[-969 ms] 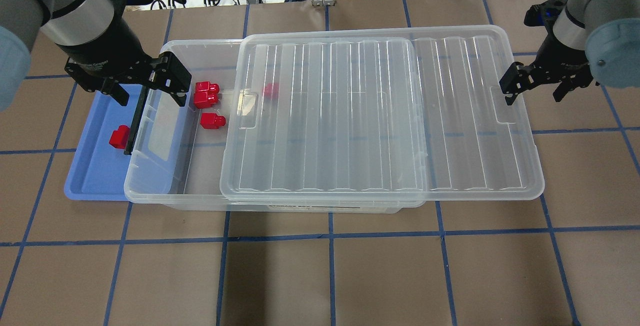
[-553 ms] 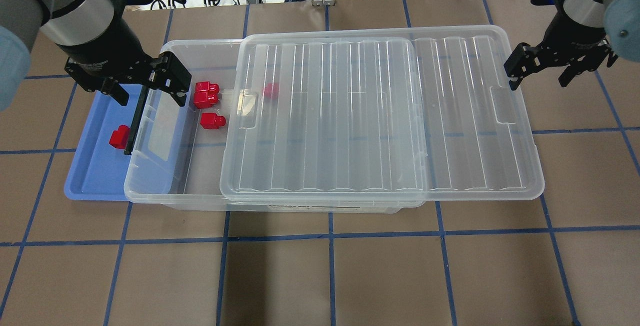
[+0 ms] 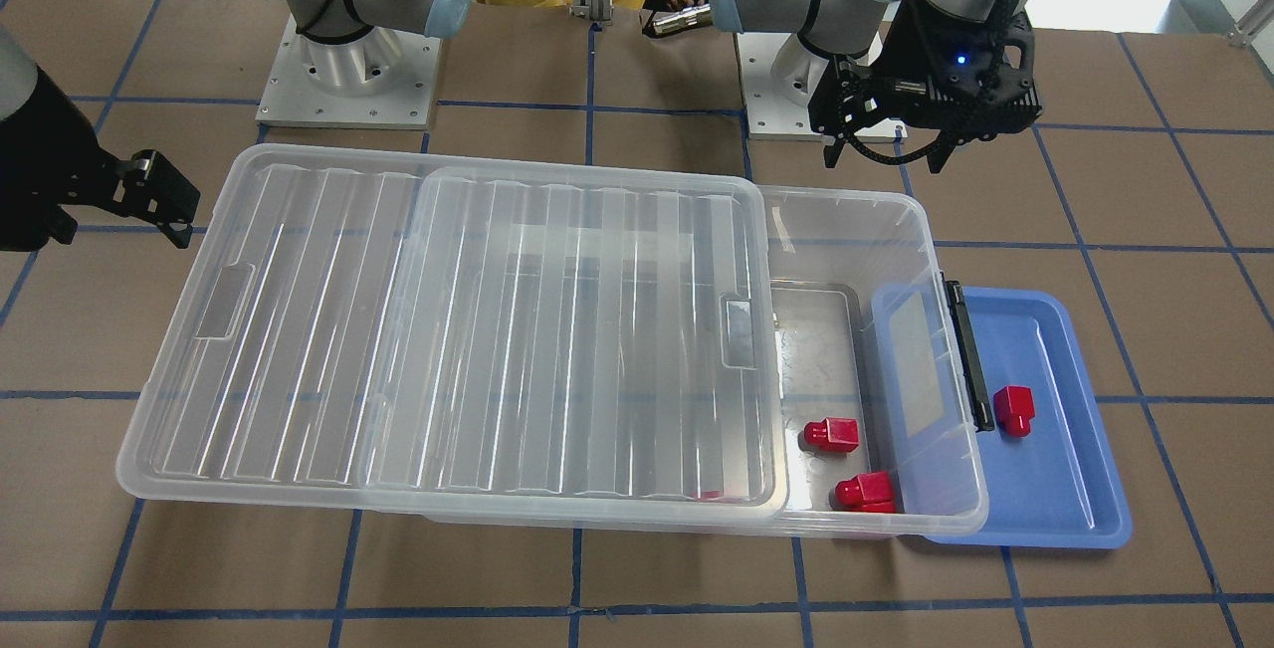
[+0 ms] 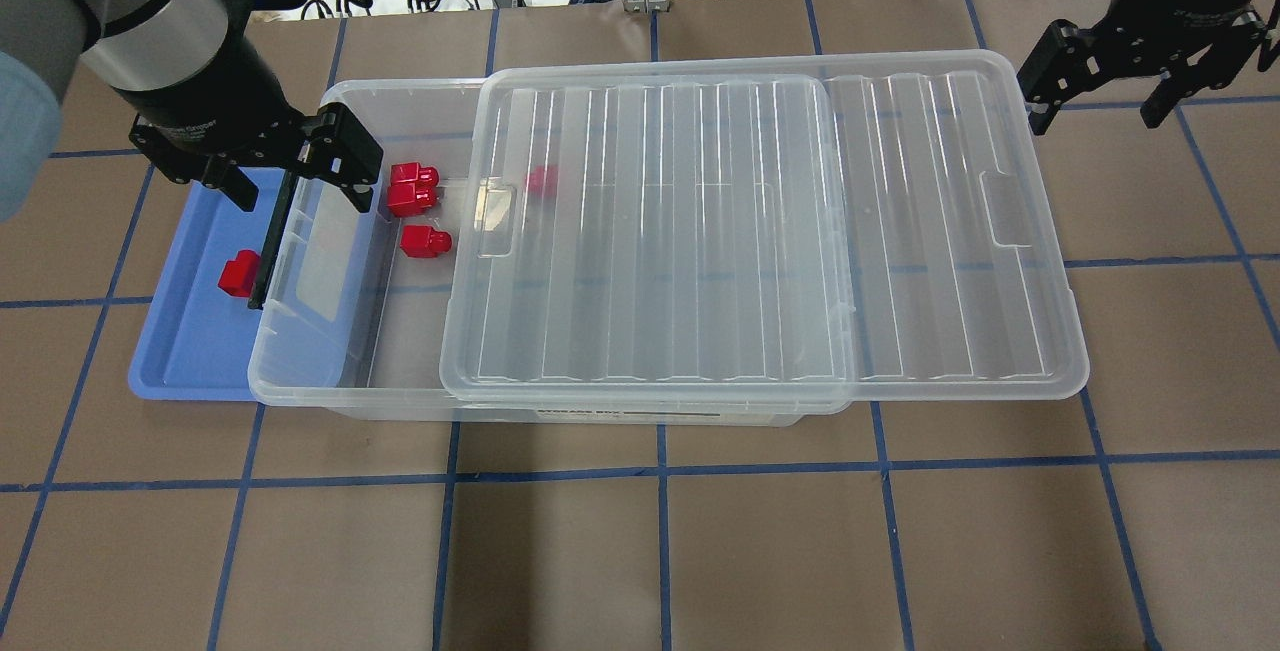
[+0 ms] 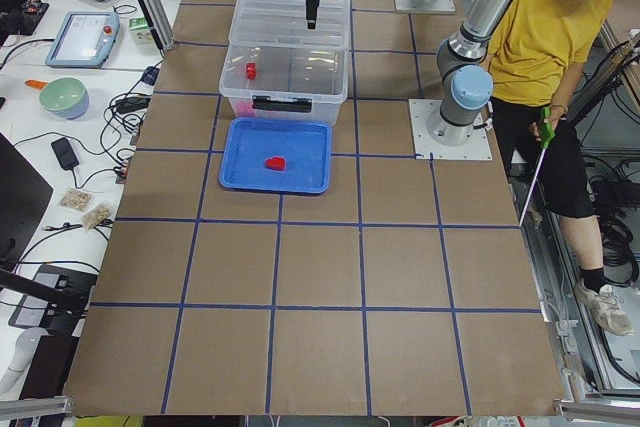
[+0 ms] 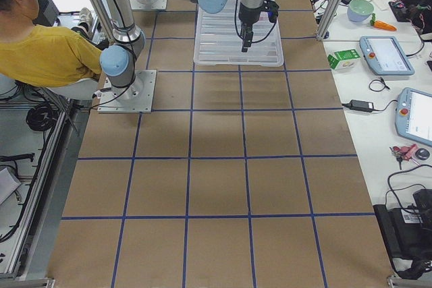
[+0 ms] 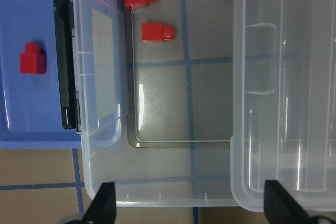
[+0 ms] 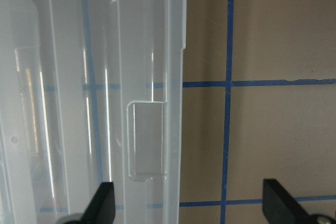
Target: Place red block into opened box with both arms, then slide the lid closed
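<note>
Left claw [image 4: 297, 181]: black, fingers spread wide, empty, hanging over the black-latch end of the clear box [image 4: 300, 393]. Right claw [image 4: 1098, 109]: wide open, empty, off the far corner of the ribbed translucent lid [image 4: 760, 231]. Lid leaves the latch end uncovered. Glossy red block [image 4: 238, 274] lies in the flat blue tray [image 4: 165, 351]; other red blocks [image 4: 425, 241] sit inside the box.

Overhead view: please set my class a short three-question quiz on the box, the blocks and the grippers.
1. True or false: the lid leaves the latch end of the box uncovered.
2. The red block outside the box lies on: A the blue tray, B the lid, C the box's rim.
3. Fill in: the left gripper and right gripper are both ____.
Key: 1 true; 2 A; 3 open.
</note>
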Motion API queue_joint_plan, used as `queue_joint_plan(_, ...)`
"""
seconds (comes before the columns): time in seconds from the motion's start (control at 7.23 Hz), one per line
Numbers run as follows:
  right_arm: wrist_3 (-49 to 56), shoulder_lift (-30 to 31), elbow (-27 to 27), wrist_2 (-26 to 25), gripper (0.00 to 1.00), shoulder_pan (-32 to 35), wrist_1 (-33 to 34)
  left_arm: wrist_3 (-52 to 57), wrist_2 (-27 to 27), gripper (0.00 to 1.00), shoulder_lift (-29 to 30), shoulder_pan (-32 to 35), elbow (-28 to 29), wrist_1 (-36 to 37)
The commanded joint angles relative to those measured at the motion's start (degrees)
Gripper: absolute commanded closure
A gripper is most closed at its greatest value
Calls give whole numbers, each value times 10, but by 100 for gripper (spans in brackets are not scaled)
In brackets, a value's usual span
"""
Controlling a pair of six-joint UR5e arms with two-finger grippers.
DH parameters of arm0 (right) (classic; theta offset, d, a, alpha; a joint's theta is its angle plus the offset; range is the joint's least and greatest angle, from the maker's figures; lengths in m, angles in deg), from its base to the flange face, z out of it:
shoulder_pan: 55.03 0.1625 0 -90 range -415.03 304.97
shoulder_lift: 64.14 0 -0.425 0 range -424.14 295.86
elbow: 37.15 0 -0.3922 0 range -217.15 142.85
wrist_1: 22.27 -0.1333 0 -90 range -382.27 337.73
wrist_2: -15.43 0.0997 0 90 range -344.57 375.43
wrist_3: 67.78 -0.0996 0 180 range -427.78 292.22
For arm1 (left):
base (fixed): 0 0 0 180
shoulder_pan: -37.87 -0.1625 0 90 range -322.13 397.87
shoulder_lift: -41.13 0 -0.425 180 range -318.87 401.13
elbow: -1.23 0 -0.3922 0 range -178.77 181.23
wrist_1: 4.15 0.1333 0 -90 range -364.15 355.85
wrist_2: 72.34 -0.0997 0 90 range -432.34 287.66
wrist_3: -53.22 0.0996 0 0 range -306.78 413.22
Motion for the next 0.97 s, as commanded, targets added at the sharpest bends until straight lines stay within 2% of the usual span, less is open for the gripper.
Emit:
queue_joint_plan(0.0, -5, 7, -6, -11, 0, 30, -3, 6, -1, 0, 0, -3, 0, 0)
queue_joint_plan(0.14, -4, 14, 4, -8, 0, 31, -2, 19, -3, 0, 2, -12, 1, -1)
queue_joint_plan(0.42, -3, 23, -2, -3, 0, 30, 2, 113, 23, 0, 17, -107, 6, 0)
queue_joint_plan(0.55, -3, 28, -5, -3, 0, 29, -2, 204, 48, 0, 36, -151, 3, 9)
queue_joint_plan(0.83, -57, 37, -4, 25, 0, 39, -5, 331, 50, 0, 85, -236, 2, 21)
